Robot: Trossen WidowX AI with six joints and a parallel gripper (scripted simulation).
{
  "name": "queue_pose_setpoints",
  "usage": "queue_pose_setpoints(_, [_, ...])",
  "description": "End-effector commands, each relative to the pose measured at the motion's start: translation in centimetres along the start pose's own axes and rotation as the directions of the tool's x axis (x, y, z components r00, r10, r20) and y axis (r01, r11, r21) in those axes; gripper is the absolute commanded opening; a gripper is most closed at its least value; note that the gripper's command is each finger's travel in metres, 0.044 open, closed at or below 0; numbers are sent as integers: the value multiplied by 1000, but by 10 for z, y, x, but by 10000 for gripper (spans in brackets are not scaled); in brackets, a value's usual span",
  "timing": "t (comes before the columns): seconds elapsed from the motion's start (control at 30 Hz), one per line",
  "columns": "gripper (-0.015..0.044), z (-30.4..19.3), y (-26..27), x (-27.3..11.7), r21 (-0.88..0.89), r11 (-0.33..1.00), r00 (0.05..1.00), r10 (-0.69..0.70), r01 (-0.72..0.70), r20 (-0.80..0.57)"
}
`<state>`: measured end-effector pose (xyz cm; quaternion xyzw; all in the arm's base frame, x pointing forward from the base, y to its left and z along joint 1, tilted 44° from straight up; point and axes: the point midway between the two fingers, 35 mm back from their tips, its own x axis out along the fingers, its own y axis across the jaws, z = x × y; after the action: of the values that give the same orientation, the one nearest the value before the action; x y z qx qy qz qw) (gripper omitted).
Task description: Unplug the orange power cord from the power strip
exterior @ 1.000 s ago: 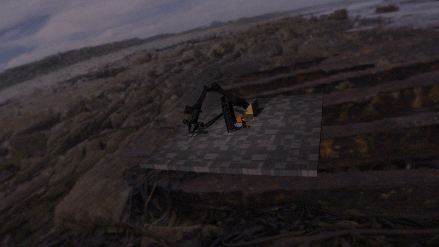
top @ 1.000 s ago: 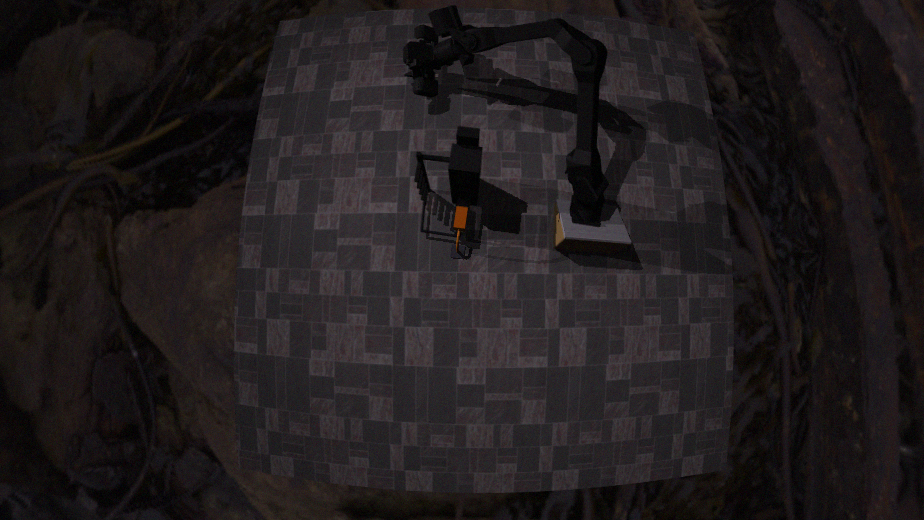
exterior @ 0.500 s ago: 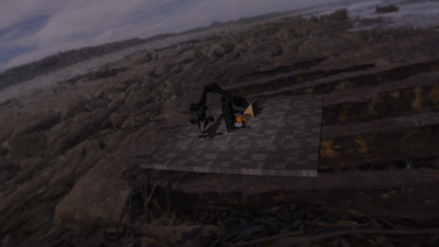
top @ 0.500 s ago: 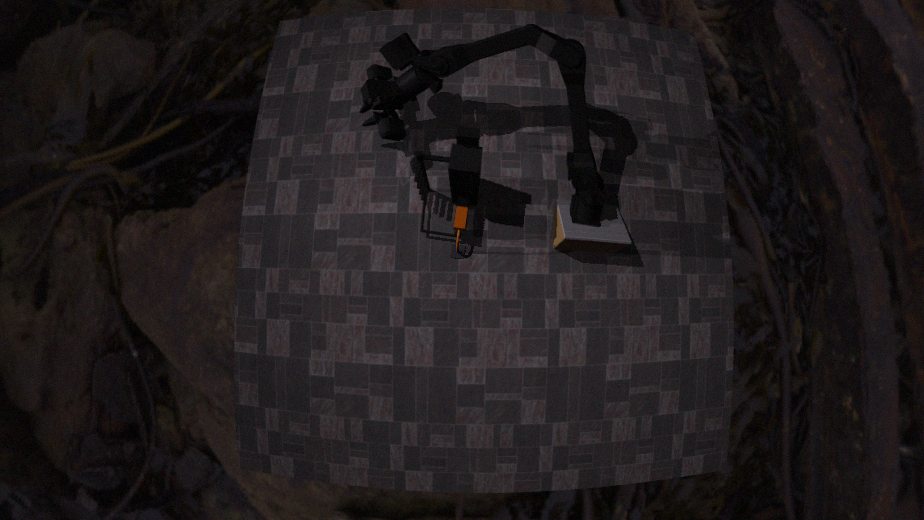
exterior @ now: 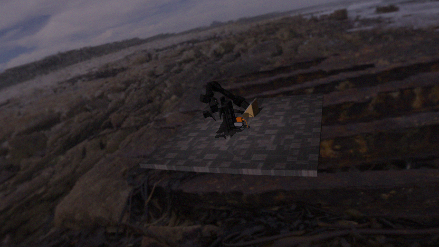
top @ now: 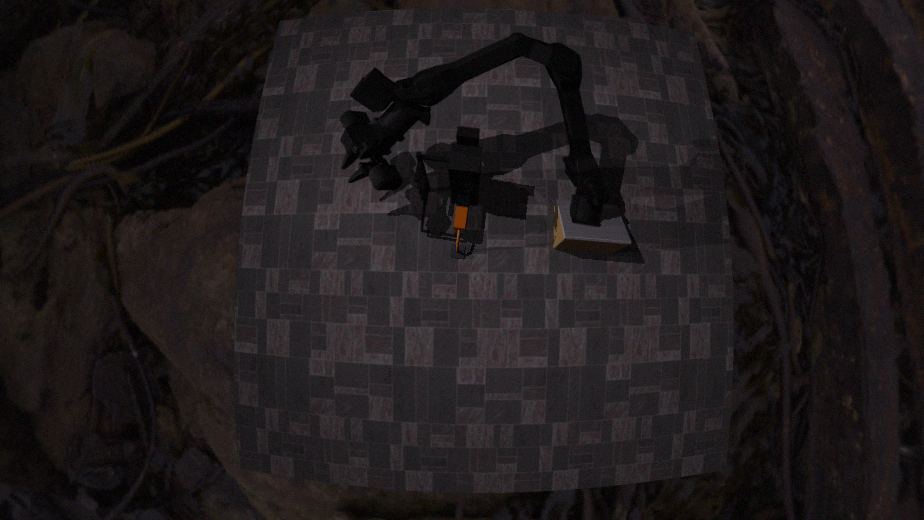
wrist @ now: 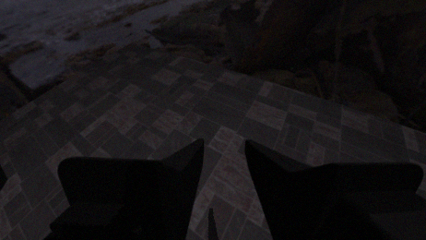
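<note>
While fingers hang parted, empty, orange plug [top: 459, 217] sits plugged (strip [top: 464, 173] dark).

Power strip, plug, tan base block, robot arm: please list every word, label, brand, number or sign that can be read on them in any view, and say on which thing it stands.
None can be read.
Power strip: dark, no lettering visible.
Orange plug: plain orange, no marking visible.
Tan base block: plain faces.
Arm and gripper: black, no label visible; the views are too dim for small print.
</note>
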<state>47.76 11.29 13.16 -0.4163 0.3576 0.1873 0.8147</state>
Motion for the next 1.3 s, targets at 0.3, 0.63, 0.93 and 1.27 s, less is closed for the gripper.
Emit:
queue_pose_setpoints(0.3, [160, -49, 145, 17, -268, 923, 902, 154, -277, -404])
queue_pose_setpoints(0.63, [160, -133, 211, -35, -499, 604, 596, -49, -621, -802])
queue_pose_setpoints(0.93, [160, -134, 212, -36, -501, 597, 590, -56, -627, -805])
queue_pose_setpoints(1.27, [160, -136, 206, -39, -501, 597, 590, -56, -627, -805])
